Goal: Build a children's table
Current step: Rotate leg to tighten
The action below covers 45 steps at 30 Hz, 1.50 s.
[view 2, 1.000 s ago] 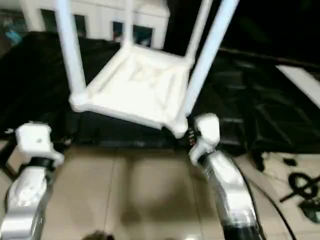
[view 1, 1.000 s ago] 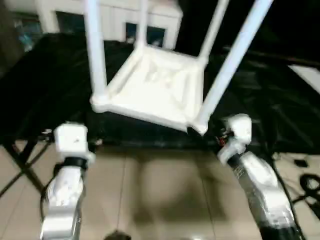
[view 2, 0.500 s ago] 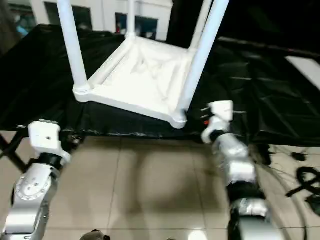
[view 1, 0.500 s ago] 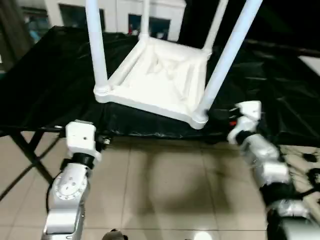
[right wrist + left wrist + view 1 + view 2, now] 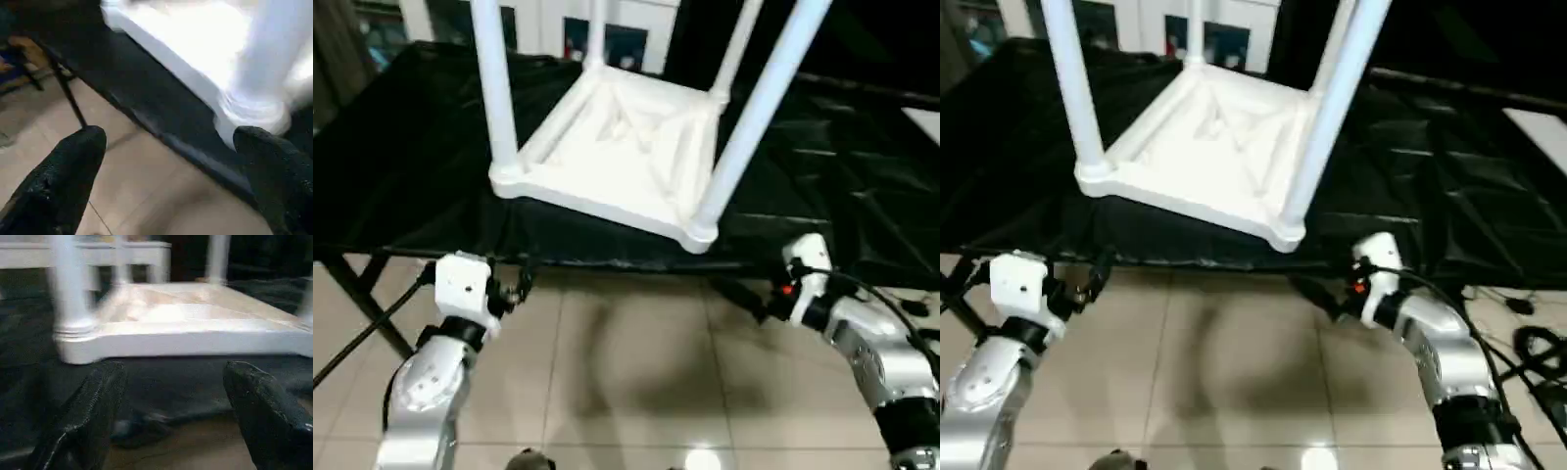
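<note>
The children's table lies upside down on the black-draped work table, its ribbed tabletop point(image 5: 617, 147) close to the front edge. White tube legs stand up from its corner sockets: one at the near left point(image 5: 494, 88), one at the near right point(image 5: 754, 108), two behind. My left gripper point(image 5: 514, 289) hangs open below the front edge, under the near left corner. My right gripper point(image 5: 744, 299) is open too, just below the near right corner. In the wrist views both the left gripper point(image 5: 171, 369) and the right gripper point(image 5: 168, 134) have their fingers wide apart with nothing between them.
The black-draped work table point(image 5: 401, 176) stretches wide on both sides of the white set. Its dark frame legs point(image 5: 362, 294) stand at the left over the tiled floor point(image 5: 626, 392). Cables point(image 5: 1528, 343) lie on the floor at the right. White furniture point(image 5: 548, 20) stands behind.
Both wrists have sunk down and back from the work table's front edge, and the right forearm has swung out to the right. The white set has not moved.
</note>
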Available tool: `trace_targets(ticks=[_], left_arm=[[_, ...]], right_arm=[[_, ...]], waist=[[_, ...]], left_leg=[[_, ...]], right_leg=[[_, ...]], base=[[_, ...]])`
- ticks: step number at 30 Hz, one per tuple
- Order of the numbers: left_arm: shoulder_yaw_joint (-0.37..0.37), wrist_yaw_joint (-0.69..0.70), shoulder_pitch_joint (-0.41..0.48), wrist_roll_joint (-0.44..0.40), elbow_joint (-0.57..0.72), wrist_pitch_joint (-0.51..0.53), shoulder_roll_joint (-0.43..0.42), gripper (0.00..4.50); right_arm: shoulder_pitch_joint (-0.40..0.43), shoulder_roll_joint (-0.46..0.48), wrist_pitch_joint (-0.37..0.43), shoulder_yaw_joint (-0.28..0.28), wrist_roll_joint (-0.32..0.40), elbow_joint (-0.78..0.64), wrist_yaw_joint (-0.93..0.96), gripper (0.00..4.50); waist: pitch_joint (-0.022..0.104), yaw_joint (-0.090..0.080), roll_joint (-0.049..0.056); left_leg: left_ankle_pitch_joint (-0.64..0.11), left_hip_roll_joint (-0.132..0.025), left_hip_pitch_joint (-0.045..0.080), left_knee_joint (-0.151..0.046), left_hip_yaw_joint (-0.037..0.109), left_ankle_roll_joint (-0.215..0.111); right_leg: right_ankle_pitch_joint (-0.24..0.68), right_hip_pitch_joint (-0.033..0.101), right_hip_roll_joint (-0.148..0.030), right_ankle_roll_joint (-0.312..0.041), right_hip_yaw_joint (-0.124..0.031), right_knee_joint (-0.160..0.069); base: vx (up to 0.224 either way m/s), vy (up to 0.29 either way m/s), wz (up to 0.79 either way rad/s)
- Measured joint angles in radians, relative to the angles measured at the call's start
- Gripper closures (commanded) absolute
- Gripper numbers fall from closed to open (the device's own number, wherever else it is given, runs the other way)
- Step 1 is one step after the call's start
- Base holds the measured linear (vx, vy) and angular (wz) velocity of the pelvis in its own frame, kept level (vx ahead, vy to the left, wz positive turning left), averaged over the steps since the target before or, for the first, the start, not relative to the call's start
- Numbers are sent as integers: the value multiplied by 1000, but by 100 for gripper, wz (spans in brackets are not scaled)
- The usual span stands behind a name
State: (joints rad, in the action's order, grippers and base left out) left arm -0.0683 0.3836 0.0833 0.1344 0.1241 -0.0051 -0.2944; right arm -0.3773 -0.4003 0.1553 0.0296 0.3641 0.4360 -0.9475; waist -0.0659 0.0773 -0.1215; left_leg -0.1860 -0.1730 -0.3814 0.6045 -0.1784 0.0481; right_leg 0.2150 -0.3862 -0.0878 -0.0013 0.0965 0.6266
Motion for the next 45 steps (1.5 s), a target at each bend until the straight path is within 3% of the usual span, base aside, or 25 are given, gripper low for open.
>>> trace_targets(ticks=[2, 5, 8, 9, 12, 17, 22, 26, 29, 31, 35, 36, 39, 45], left_arm=[[7, 67, 29, 32, 37, 37, -50, 84], [36, 163, 65, 71, 92, 98, -117, 84], [46, 218, 97, 91, 137, 144, -166, 84], [44, 225, 102, 95, 145, 152, -170, 84], [42, 226, 112, 102, 173, 171, -185, 84], [39, 222, 116, 107, 192, 197, -187, 84], [45, 187, 69, 86, 181, 204, -165, 84], [44, 111, 15, 42, 145, 201, -134, 84], [23, 0, -36, 2, 107, 174, -60, 84], [-2, -70, -52, 10, 107, 190, -1, 84], [-2, -148, -7, -15, 127, 167, 51, 84], [-2, -196, 22, -48, 131, 145, 82, 84], [-15, -285, 48, -98, 126, 129, 126, 84], [-7, -328, 22, -113, 128, 114, 158, 84]], right_arm=[[-92, 76, 0, 5, -10, 63, -11, 0], [-240, 186, -32, 22, -47, 189, 1, 0], [-374, 230, -83, 21, -79, 362, 62, 0], [-391, 229, -98, 19, -83, 379, 78, 0], [-454, 226, -146, 13, -116, 508, 222, 0], [-492, 179, -198, -35, -145, 627, 348, 0], [-527, 88, -263, -79, -172, 748, 488, 0], [-529, 79, -292, -105, -160, 754, 432, 0], [-519, 108, -314, -104, -160, 746, 345, 0], [-445, 137, -302, -98, -139, 624, 316, 0], [-200, 171, -235, -57, -119, 317, 360, 0], [-32, 182, -179, -60, -105, 109, 430, 0], [178, 200, -110, -63, -107, -92, 517, 0], [280, 223, -105, -122, -124, -311, 583, 0]], waist=[[1, -15, -5], [4, -18, -11], [4, -4, -16], [4, 9, -17], [5, 21, -18], [5, 26, -18], [1, 32, -7], [2, 13, 3], [2, -1, 5], [5, 1, 0], [8, 20, -11], [8, 36, -13], [7, 35, -10], [6, 6, -9]], left_leg=[[1, 0, 1, -1, 0, 3], [4, 0, -3, -1, 1, 7], [4, 0, -5, -1, -1, 7], [4, 0, -4, -1, -2, 7], [4, -1, -3, -2, -7, 7], [4, -2, -3, -2, -14, 7], [4, -3, -2, -1, -17, 7], [5, -4, -1, -1, -17, 7], [5, -7, -2, -1, -17, 8], [6, -10, -2, -1, -18, 8], [5, -17, -5, 0, -19, 7], [5, -17, -6, -1, -19, 6], [4, -17, -2, -1, -22, 7], [4, -17, 9, -4, -18, 8]], right_leg=[[-1, -1, 0, -1, 0, 1], [-3, -7, 0, -3, 0, 2], [-8, -8, 0, -12, -1, 2], [-8, -7, 0, -12, -2, 2], [-7, -3, -1, -11, -6, 2], [-7, -4, -2, -9, -8, 2], [-8, -4, -2, -7, -10, 3], [-9, -4, -1, -6, -10, 4], [-11, -6, 1, -7, -10, 5], [-10, -7, 4, -8, -10, 4], [-8, -7, 10, -9, -10, 0], [-7, -5, 12, -7, -12, -3], [-5, -3, 15, 1, -26, -2], [-5, 0, 15, 7, -23, -11]], base=[[0, 0, 0], [0, 0, 0], [0, 0, 0], [0, 0, 0], [0, 0, 0], [0, 0, 0], [0, 0, 0], [0, 0, 0], [0, 0, 0], [0, 0, 0], [0, 0, 0], [0, 0, 0], [0, 0, 0], [-54, 4, -6]])
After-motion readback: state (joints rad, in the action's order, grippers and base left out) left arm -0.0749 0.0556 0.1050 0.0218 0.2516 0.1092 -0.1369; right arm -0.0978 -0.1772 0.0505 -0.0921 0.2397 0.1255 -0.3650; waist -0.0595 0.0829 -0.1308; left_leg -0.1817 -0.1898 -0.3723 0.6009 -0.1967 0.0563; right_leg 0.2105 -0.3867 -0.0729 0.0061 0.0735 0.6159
